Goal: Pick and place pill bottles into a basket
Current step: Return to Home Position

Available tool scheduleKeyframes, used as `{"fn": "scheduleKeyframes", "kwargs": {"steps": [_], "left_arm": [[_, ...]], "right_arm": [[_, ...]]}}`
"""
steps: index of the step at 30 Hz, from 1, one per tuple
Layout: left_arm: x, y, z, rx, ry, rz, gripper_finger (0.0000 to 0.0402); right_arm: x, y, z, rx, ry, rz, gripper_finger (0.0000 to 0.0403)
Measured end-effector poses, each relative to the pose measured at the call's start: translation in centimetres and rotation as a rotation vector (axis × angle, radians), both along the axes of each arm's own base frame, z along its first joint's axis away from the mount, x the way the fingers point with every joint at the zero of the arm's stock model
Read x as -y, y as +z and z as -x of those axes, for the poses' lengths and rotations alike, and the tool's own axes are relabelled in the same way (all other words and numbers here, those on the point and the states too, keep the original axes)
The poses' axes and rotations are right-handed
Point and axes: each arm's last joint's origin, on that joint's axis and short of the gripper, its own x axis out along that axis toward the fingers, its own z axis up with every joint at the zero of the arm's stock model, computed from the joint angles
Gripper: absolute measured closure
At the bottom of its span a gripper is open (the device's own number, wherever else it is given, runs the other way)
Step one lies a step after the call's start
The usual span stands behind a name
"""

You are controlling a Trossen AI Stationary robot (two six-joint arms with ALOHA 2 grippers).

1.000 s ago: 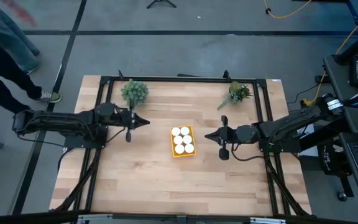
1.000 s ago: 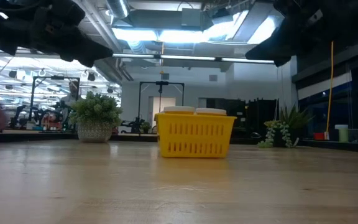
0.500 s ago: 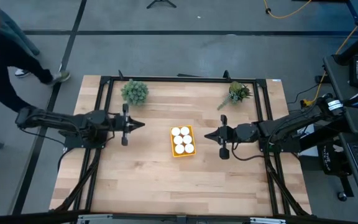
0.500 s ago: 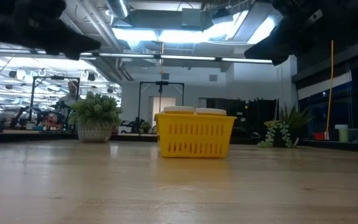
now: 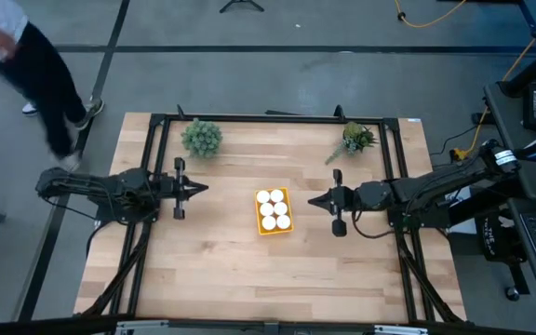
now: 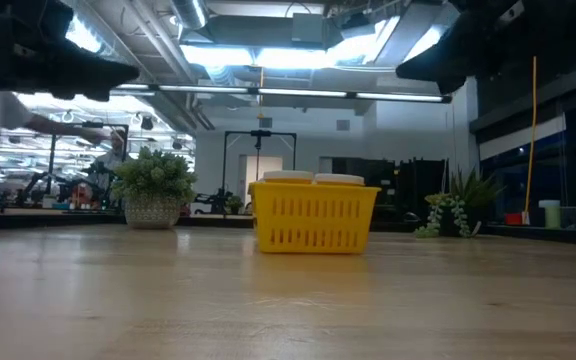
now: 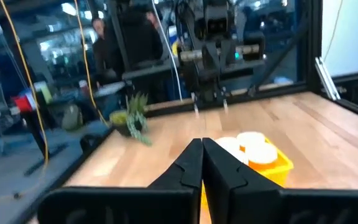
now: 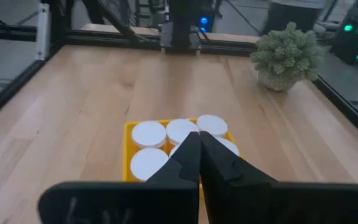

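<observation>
Six pill bottles (image 5: 269, 209) fill the yellow basket (image 5: 258, 216).
Left gripper (image 5: 196, 187) at its 9 o'clock, right gripper (image 5: 311, 199) at 3 o'clock; both apart from it, jaws pressed together, empty.

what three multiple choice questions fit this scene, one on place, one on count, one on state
1. Where is the basket?
A) mid-table, between the left gripper and the right gripper
B) at a far corner
C) on the floor

2. How many pill bottles are in it?
A) four
B) five
C) six

3. How are the left gripper's fingers?
A) spread wide
B) shut, empty
C) shut on a bottle

Answers:
1 A, the high view shows it between both arms' tips.
2 C, six white caps fill it, two by three.
3 B, the left wrist view shows the fingers meeting with nothing between.
</observation>
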Motion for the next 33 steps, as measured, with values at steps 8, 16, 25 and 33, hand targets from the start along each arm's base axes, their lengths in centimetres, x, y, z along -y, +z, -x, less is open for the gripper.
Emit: {"fn": "scheduleKeyframes", "kwargs": {"steps": [8, 16, 25, 33], "left_arm": [[0.0, 0.1, 0.8, 0.046, -0.003, 0.014, 0.0400], [-0.1, 0.0, 0.9, 0.043, -0.003, 0.012, 0.0400], [-0.1, 0.0, 0.9, 0.048, -0.005, 0.033, 0.0400], [-0.1, 0.0, 0.9, 0.049, -0.005, 0.034, 0.0399]], "right_arm": [[1.5, 1.3, 1.1, 0.046, 0.037, 0.012, 0.0399], [3.4, -1.3, 5.7, 0.178, -0.024, -0.053, 0.0400], [3.7, -3.8, 9.6, 0.359, 0.050, -0.116, 0.0401], [3.8, -4.6, 11.0, 0.302, 0.067, -0.094, 0.0401]]}}
